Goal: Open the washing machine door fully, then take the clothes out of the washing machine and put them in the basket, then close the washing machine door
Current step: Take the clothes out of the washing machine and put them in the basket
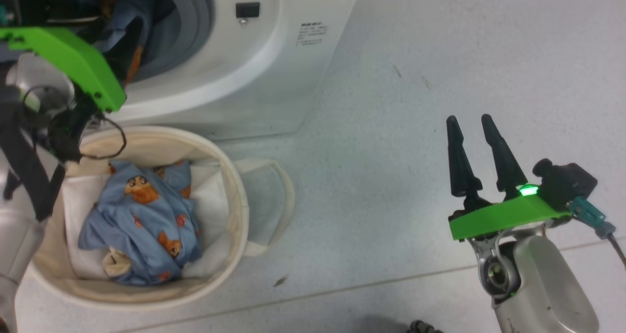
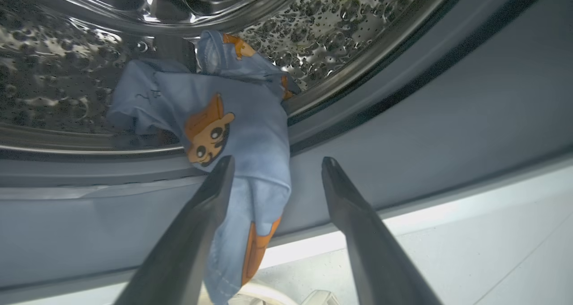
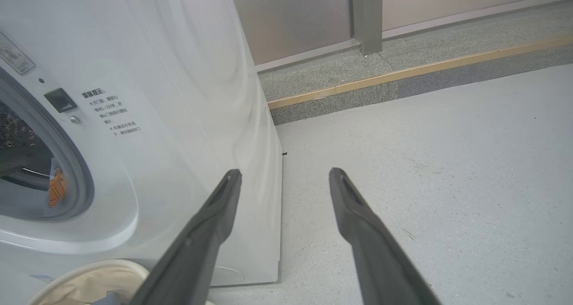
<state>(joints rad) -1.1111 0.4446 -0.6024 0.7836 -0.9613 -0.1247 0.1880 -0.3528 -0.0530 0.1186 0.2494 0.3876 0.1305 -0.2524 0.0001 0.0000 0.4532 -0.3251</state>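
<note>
**Open end effector at the drum mouth**

The left end effector (image 2: 277,161), dark fingers spread and gripping nothing, points at a light blue bear-print garment (image 2: 241,117) draped over the steel drum's (image 2: 335,18) lip. Another bear-print garment (image 1: 142,220) lies crumpled in the round cream canvas basket (image 1: 234,196), near the white washing machine (image 1: 274,78). On the right, the right end effector (image 1: 468,119) hovers with its fingers apart, empty, over the speckled floor (image 1: 391,176).
</note>
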